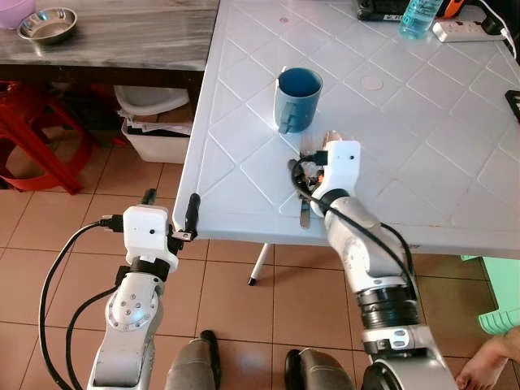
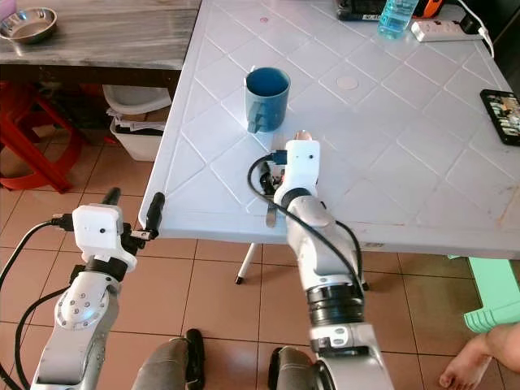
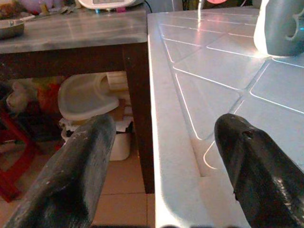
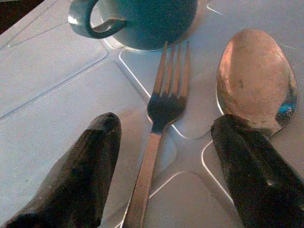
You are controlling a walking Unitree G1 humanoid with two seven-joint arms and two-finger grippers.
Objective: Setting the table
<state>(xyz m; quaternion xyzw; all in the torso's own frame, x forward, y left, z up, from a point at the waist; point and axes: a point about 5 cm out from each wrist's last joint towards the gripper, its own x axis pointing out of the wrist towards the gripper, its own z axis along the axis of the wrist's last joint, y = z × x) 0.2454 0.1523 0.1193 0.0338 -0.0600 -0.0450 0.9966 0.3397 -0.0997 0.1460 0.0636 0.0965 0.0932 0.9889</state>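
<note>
Right up against the lens in the right wrist view you've got the fork point(image 4: 159, 137), lying flat on the white table point(image 1: 422, 146) with its tines pointing at the blue mug point(image 1: 297, 98) and stopping just short of its base. Beside the fork, on the side away from the mug's handle, lies the spoon point(image 4: 256, 80), bowl up, also close to the mug.

Your right gripper point(image 4: 164, 175) is spread wide and holding nothing. One finger sits clear of the fork on the mug-handle side, and the other looks like it's over the narrow end of the spoon bowl, though I can't tell if it's actually touching.

Handling-wise, my guess is both pieces are thin, stiff, light metal and pretty slick on that plastic top, so they'll skate away if you nudge them. I'd go for the fork handle below the tines, pinching across its narrow width. It lies so flat that getting a finger under the edge will be the tricky bit. Watch the mug too, ceramic by the look of it and close enough to bump.

Pose: the right arm reaches forward over the near table edge, wrist angled down at the cutlery below the mug. Your left gripper point(image 1: 171, 213) hovers at the table's near corner, well away from the mug, fingers apart and empty, one off the edge and one over the tabletop.
</note>
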